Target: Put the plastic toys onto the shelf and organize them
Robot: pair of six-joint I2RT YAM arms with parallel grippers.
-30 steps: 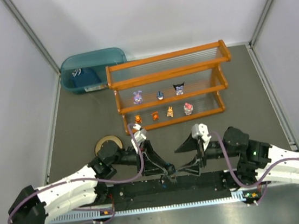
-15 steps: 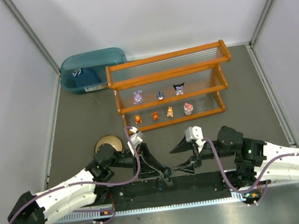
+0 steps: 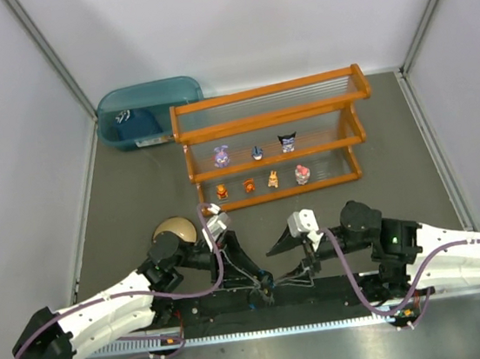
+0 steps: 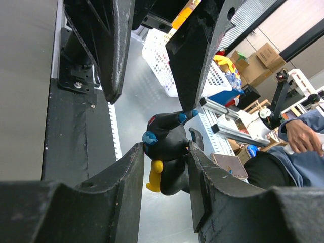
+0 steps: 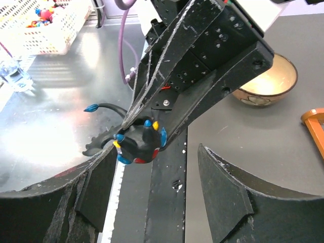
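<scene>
Left wrist view: jaws clamping a black toy [image 4: 167,142].
Left gripper [image 4: 164,159] is pinching it; right gripper [image 5: 154,152] is holding its jaws spread, flanking the toy.

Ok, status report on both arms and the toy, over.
Left gripper jaws shut on black toy. Right gripper jaws open beside it, not gripping. Seven other toys on shelf. Nothing seen blocking the shelf.
</scene>
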